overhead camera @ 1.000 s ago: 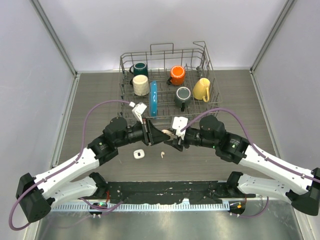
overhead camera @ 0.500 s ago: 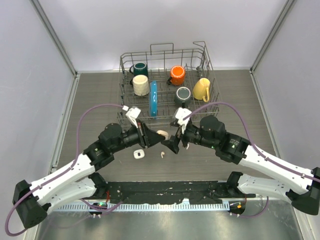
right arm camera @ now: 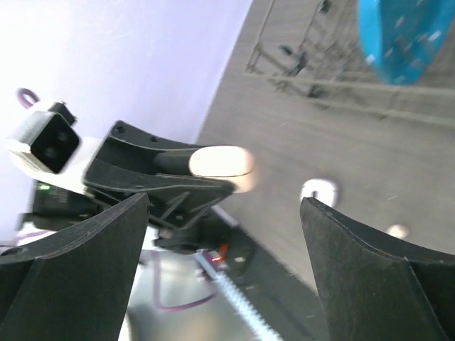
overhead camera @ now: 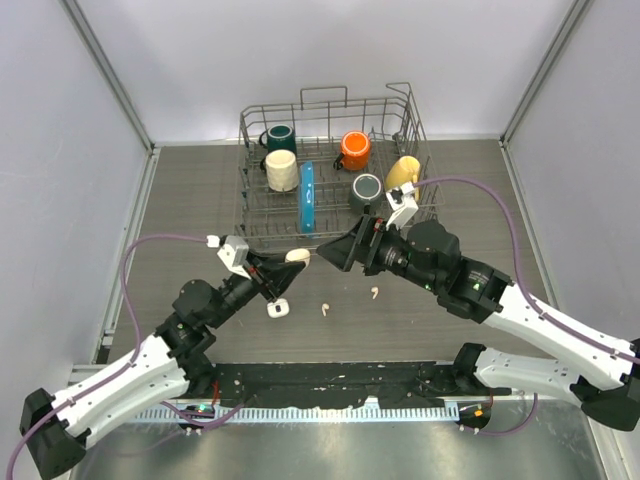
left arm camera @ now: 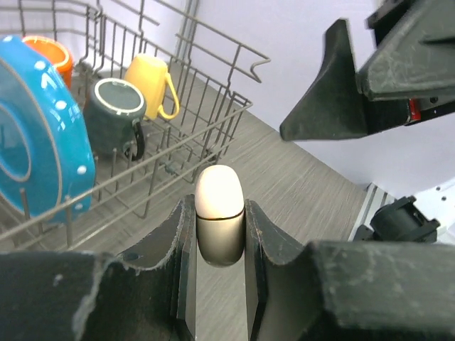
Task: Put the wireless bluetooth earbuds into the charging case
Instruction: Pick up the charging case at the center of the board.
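Left gripper: the left gripper (left arm camera: 220, 215) has its two fingers pinching the lower half of the charging case (left arm camera: 220, 193); the rounded top pokes out above the fingertips.
Charging case: a cream-white oval, shut, with the lid seam showing in the left wrist view. From above it sits raised in front of the near side of the dish rack (overhead camera: 335, 103).
Right gripper: the right gripper (overhead camera: 338, 252) has its fingers spread wide with nothing between them. It points toward the case from the right, close but not touching.
Earbuds: the first earbud (overhead camera: 324, 308) and the second earbud (overhead camera: 374, 293) lie loose on the grey wood-grain table (overhead camera: 190, 200). They are apart from each other and outside the case.
Other item: a small white object (overhead camera: 277, 309) rests on the table just left of the first earbud, too small to identify.
Rack contents: a blue plate (overhead camera: 307, 197) stands on edge, with a dark green mug (overhead camera: 280, 137), cream mug (overhead camera: 282, 172), orange mug (overhead camera: 354, 150), dark grey mug (overhead camera: 366, 190) and yellow mug (overhead camera: 402, 172).
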